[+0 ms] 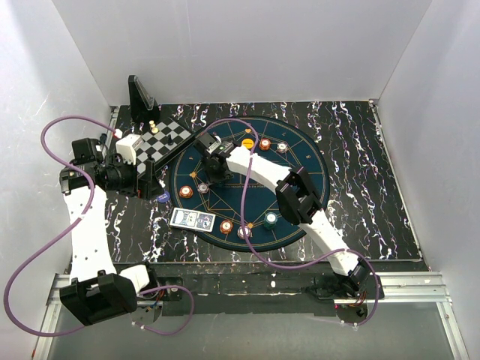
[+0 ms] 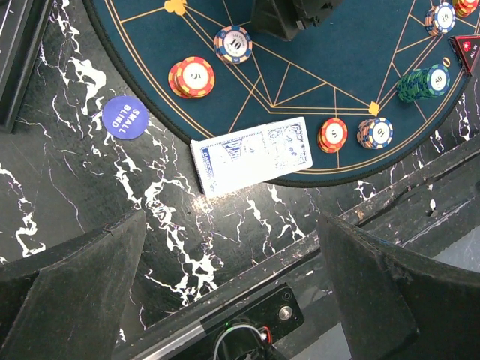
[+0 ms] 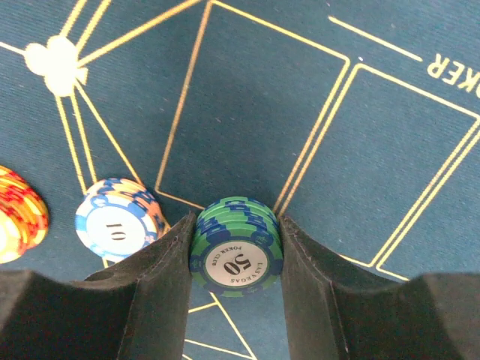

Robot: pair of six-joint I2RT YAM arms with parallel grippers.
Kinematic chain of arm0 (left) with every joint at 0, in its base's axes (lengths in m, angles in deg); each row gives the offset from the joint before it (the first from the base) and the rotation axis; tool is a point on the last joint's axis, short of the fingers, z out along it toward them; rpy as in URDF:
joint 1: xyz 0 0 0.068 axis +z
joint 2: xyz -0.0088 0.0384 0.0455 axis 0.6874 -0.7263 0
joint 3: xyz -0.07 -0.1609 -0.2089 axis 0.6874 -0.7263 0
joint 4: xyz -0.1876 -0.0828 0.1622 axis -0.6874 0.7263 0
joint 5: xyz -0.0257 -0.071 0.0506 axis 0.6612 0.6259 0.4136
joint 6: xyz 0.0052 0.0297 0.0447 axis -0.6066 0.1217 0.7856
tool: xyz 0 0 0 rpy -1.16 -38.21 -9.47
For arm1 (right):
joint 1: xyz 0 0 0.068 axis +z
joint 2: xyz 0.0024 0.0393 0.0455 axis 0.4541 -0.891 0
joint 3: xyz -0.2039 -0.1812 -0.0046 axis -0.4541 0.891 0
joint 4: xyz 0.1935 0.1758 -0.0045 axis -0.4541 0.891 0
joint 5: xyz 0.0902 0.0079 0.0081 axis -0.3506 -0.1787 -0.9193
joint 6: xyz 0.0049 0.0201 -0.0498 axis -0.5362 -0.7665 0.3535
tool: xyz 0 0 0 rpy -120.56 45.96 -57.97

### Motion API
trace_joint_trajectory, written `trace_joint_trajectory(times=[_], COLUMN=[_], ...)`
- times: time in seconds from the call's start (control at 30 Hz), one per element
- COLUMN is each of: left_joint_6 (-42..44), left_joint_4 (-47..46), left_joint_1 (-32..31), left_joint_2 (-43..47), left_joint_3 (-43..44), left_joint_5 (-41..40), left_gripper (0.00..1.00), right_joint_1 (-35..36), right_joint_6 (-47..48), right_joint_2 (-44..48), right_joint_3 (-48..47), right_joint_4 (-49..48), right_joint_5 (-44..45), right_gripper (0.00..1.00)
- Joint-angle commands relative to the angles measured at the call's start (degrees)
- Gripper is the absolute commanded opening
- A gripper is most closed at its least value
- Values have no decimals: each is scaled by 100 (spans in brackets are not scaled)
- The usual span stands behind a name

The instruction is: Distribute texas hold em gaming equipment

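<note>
A stack of green-and-blue "50" poker chips (image 3: 236, 251) sits between the fingers of my right gripper (image 3: 234, 259), which is shut on it just over the round blue mat (image 1: 300, 161). Close on its left are a white "10" stack (image 3: 116, 225) and a red-yellow stack (image 3: 19, 214). In the top view my right gripper (image 1: 217, 166) is over the mat's left part. Blue-backed cards (image 2: 251, 156) lie across the mat's near-left rim. A round blue "small blind" marker (image 2: 124, 117) lies on the marbled table. My left gripper (image 2: 232, 300) hangs open and empty near the table's front edge.
More chip stacks lie round the mat: teal (image 1: 271, 219), orange (image 1: 226, 226) and orange (image 1: 265, 142). The checkered board (image 1: 161, 142) with small pieces is at the back left, behind it a black stand (image 1: 140, 97). Purple cables loop over both arms.
</note>
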State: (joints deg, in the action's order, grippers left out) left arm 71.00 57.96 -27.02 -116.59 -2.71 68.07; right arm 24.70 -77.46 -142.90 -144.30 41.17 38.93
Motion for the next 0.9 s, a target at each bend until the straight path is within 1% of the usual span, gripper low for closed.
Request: trace_joint_trajectory(times=[0.0,0.1,0.2,0.3,0.43,0.63,0.8,0.87], left_joint_6=[36,10,1,-8,-17,-43,-69,-78], left_joint_4=[-138,-173,-199,-182,-199,-182,-164,-147], left_joint_1=[30,30,30,30,30,30,30,30], left_joint_2=[31,-13,-39,-22,75,119,84,75], left_joint_3=[-64,-64,-56,-47,-117,-65,-38,-12], left_joint_5=[69,104,131,122,113,192,315,350], left_gripper=[100,100,100,100,100,100,100,100], right_joint_1=[-37,-46,-55,-55,-81,-178,-187,-187], right_joint_6=[-48,-57,-40,4,48,224,189,32], right_joint_2=[-171,-153,-153,-48,294,1260,2411,3000], right_joint_3=[-401,-348,-401,-401,-331,38,942,1686], right_joint_4=[-140,-210,-149,-122,-26,185,212,177], right_joint_5=[-231,-328,-390,-425,-294,198,480,489], right_gripper=[49,59,72,79,81,81,81,81])
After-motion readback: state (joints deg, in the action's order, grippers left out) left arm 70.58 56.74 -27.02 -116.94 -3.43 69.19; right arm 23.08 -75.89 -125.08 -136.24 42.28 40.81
